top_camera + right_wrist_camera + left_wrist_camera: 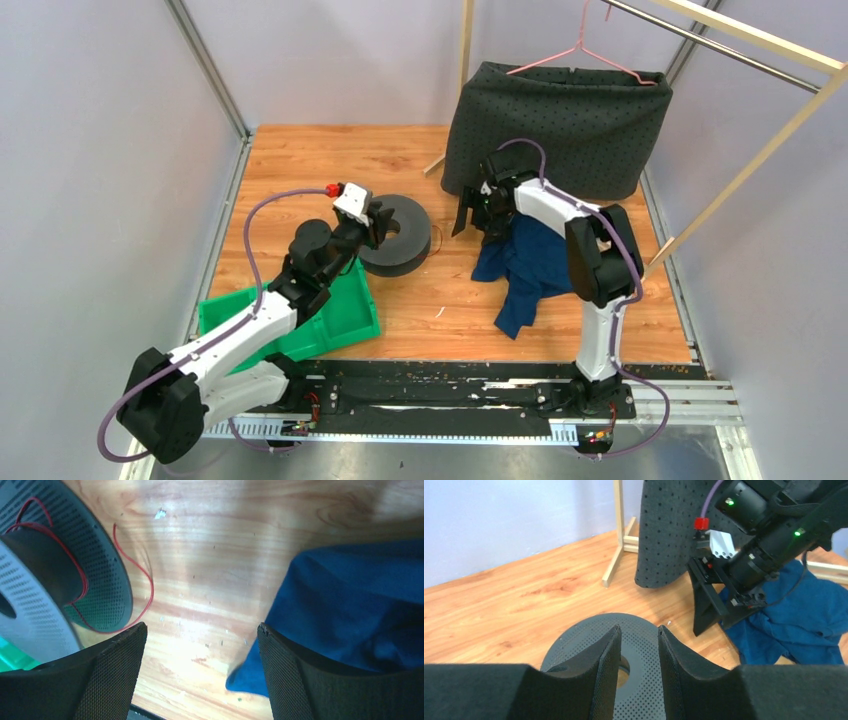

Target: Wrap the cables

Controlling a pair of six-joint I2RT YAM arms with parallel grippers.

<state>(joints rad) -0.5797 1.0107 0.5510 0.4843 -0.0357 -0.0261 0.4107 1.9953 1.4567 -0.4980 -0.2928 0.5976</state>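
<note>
The wooden desk (300, 170) shows a warm plank grain, and my own arms cover much of it from above. At the back a dark grey dotted cloth (560, 125) hangs from a pink hanger on a pale wooden rack (465, 70) and hides the rack's lower part. A crumpled blue cloth (525, 265) lies in front of it, with my right arm covering part of it. My left arm crosses the green plastic bin (340, 320), but I can still see much of its inside and its right wall.

The round dark grey spool (400, 235) lies flat between the bin and the blue cloth. Its flanges are perforated with fine dots and it has a hole at the centre. In my left wrist view my fingers block its near rim, and in my right wrist view the frame edge cuts it off.

My left gripper (639, 630) hangs over the spool's centre hole. Its padded black jaws stand a narrow gap apart and I can see nothing between them. My right gripper (201, 627) is released, its jaws spread wide over bare wood and the blue cloth's edge.

The cable (150, 587) is a thread-thin red wire. It is loosely looped round the spool's dark hub and trails in a curve onto the desk just beside the flange. It lies to the spool side of my right gripper, and its loop ends close to one finger. I cannot tell whether it touches that finger. From above it is too fine to follow.
</note>
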